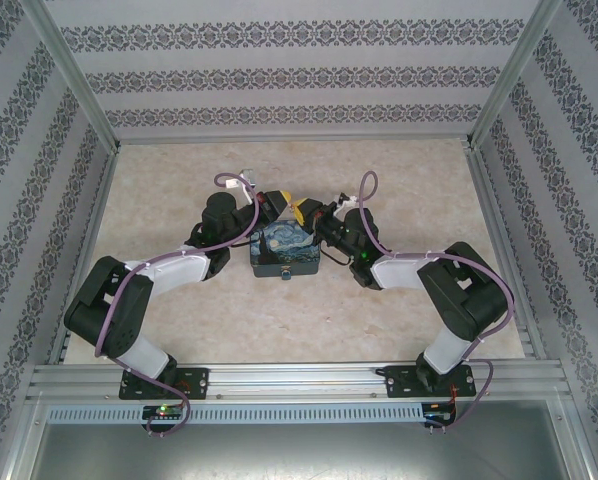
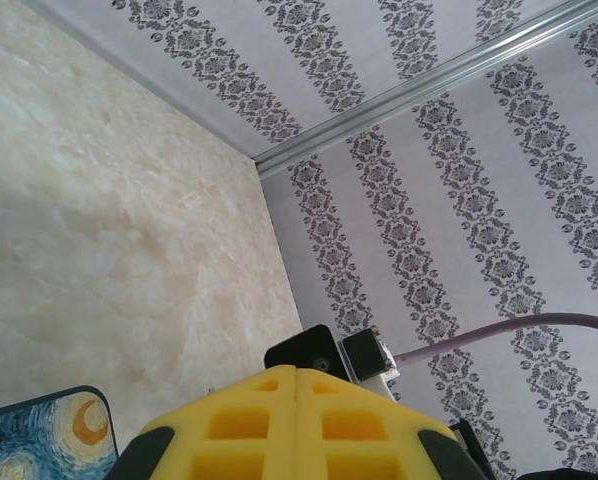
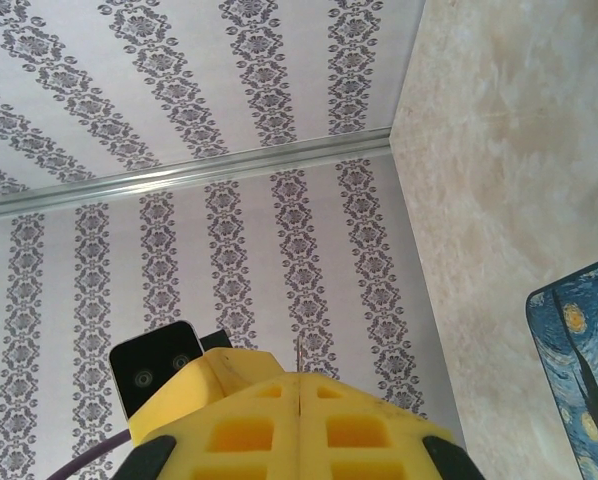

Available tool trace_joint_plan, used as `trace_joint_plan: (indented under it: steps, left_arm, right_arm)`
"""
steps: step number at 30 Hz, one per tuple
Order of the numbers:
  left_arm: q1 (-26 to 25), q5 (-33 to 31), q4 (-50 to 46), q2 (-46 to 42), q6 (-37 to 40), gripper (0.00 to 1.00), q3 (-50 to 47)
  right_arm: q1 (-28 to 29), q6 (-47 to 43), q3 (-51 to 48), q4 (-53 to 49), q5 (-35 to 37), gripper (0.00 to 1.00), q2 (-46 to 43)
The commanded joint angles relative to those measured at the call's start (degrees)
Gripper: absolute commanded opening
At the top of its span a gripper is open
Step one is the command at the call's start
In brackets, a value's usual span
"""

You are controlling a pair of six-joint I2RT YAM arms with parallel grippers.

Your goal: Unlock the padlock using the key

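Obs., both arms over the table (image 1: 159, 190).

- Left gripper (image 2: 296, 372): yellow fingers pressed flat together, seam tight, nothing seen between them.
- Right gripper (image 3: 299, 378): fingers likewise together. A thin grey sliver stands out of the seam, and I take it for the key (image 3: 298, 355), pinched by its bow with the blade free (too thin to be sure).
- Box (image 1: 284, 248), dark with the starry print, sits mid-table between the two arms. Both gripper tips meet over its far edge.
- Padlock (image 1: 285, 272): a small pale speck on the near face of the box, toward the arm bases. The keyhole is too small to make out.

Key relation: the padlock lies on the opposite side of the box from both tips. The key's long axis runs on from the fingers toward the patterned wall (image 3: 229, 120), so it points away from the lock. The two arms look about equally near the padlock, but the right one appears to carry the key.

Judgement: the right wrist must swing round the box and turn until the blade faces the near side. The left is not yet free to steady the lock body.
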Motion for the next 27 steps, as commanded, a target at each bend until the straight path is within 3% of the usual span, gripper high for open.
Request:
trace_joint_plan:
  steps: [1,4,5,6,7,8,17,27]
  left_arm:
    - [-0.3,-0.9,3.4,-1.3,-0.3,0.0,-0.5]
    - [-0.3,-1.1,3.2,-1.4,-0.2,0.0,-0.5]
    - [-0.3,-1.2,3.1,-1.5,-0.1,0.0,-0.5]
    - [-0.3,-1.3,2.9,-1.5,0.0,0.0,-0.3]
    - [-0.3,-1.3,2.8,-1.5,0.0,0.0,-0.2]
    - [-0.3,-1.3,2.7,-1.6,0.1,0.0,-0.2]
    - [-0.4,-1.3,2.8,-1.1,-0.2,0.0,0.1]
    - [-0.5,-1.6,3.0,-1.4,-0.4,0.0,-0.5]
  right_arm:
    - [0.6,-0.1,0.8,3.7,0.5,0.0,0.4]
    - [0.4,-0.4,0.2,3.4,0.3,0.0,0.0]
    - [0.3,-0.5,0.0,3.2,0.2,0.15,-0.3]
    - [0.3,-0.4,-0.6,2.8,0.4,0.43,-0.7]
    - [0.3,-0.6,-1.2,2.6,0.5,0.6,-1.2]
    - [0.3,-0.6,-1.8,2.5,0.6,0.66,-1.7]
    - [2.4,-0.4,-3.5,1.9,2.7,0.68,-4.6]
    - [4.8,2.0,0.2,3.4,7.1,0.68,-1.0]
